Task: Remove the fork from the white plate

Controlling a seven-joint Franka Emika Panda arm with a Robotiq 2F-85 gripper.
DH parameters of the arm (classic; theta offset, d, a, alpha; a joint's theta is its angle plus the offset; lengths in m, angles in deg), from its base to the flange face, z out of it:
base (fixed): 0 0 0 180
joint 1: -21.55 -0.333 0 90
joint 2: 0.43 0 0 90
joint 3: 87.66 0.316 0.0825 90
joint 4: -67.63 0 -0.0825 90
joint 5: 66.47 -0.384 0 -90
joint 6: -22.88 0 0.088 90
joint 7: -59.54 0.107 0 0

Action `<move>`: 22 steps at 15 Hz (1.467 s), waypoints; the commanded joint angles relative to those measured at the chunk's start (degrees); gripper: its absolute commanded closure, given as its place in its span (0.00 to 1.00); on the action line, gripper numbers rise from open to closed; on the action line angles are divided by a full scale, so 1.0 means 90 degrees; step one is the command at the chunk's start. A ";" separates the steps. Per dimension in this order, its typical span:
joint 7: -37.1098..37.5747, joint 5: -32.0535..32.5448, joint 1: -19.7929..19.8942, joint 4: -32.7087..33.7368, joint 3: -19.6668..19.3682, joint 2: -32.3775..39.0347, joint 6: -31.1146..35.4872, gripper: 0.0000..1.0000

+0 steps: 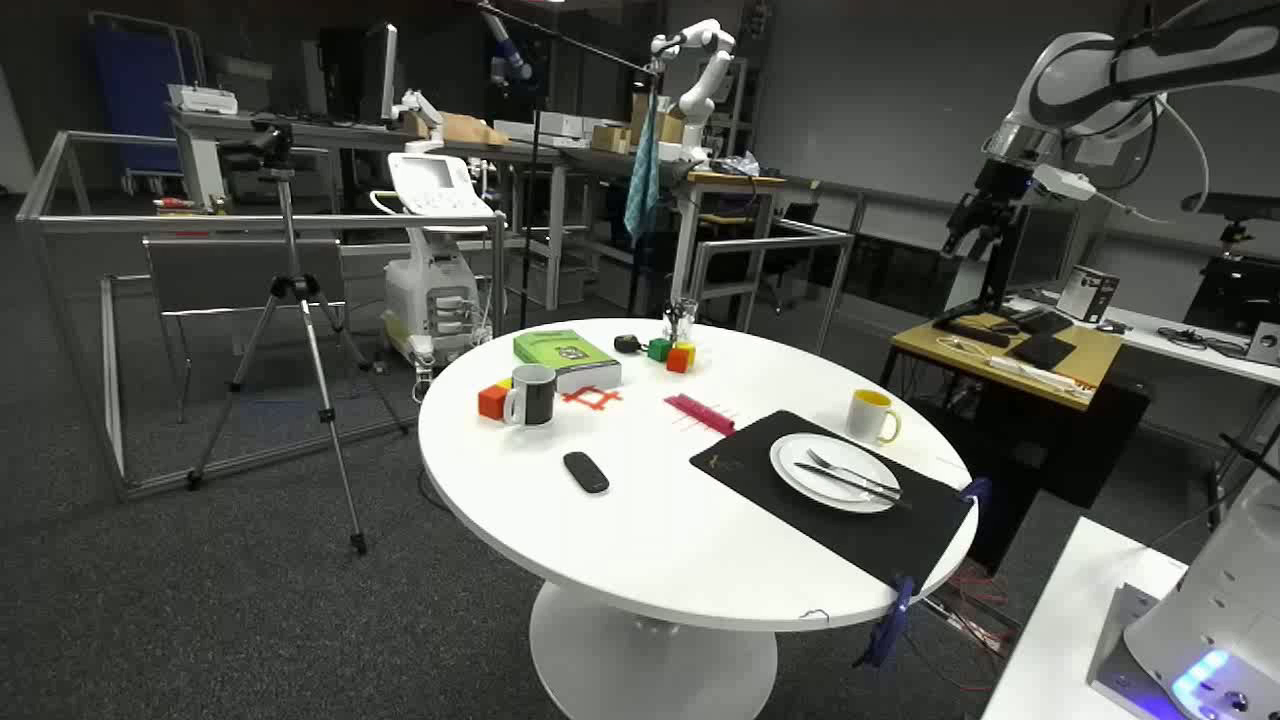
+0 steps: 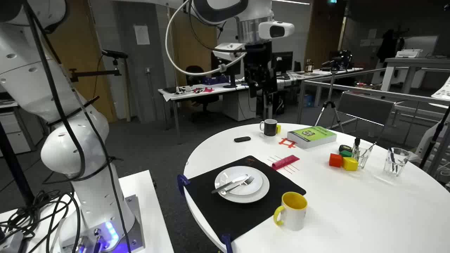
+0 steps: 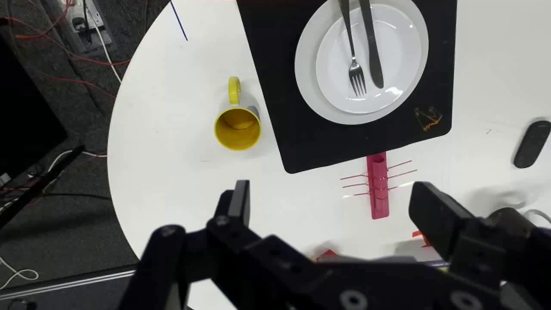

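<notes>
As far as we can tell, removal has yet to begin. The fork (image 3: 356, 71) lies on the white plate (image 3: 400, 43), its tines toward the middle of the table (image 1: 640, 500) and its handle toward the table's edge beside the robot base (image 2: 102, 200), as both exterior views let us see. The plate rests on the black mat (image 3: 327, 142) at that same edge; it looks to us like a smaller plate stacked on a larger one. The knife (image 3: 373, 45) lies just beside the fork; whether the two touch, we cannot tell.

Our claw (image 3: 331, 202) is spread wide with nothing between its tips, high over the table and well apart from the plate. No part of the job looks finished.

What is left, in our judgement, is nearly everything: bring the claw over the plate, lower it, pinch the fork alone, lift it, and lay it down off the plate, perhaps past the mat's edge and away from the yellow mug (image 3: 236, 129). We expect the pinch to be hardest: the fork is thin and low on the plate, and the knife could be caught with it. Only with the fork released off the plate would we call it done.
</notes>
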 commanded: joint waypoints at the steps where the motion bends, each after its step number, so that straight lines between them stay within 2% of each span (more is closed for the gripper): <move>1: -0.0028 -0.0033 0.0097 0.0016 0.0081 0.0014 -0.0015 0.00; 5: 0.0015 0.0146 0.0043 -0.0039 0.0246 0.0061 0.0013 0.00; 14: 0.0180 0.0852 -0.0123 -0.0330 0.0952 0.0231 0.0139 0.00; 16: 0.0313 0.0704 -0.0186 -0.0422 0.1003 0.0226 0.0225 0.00; 22: 0.0490 -0.0573 -0.0305 -0.0890 0.0872 0.0132 0.0588 0.00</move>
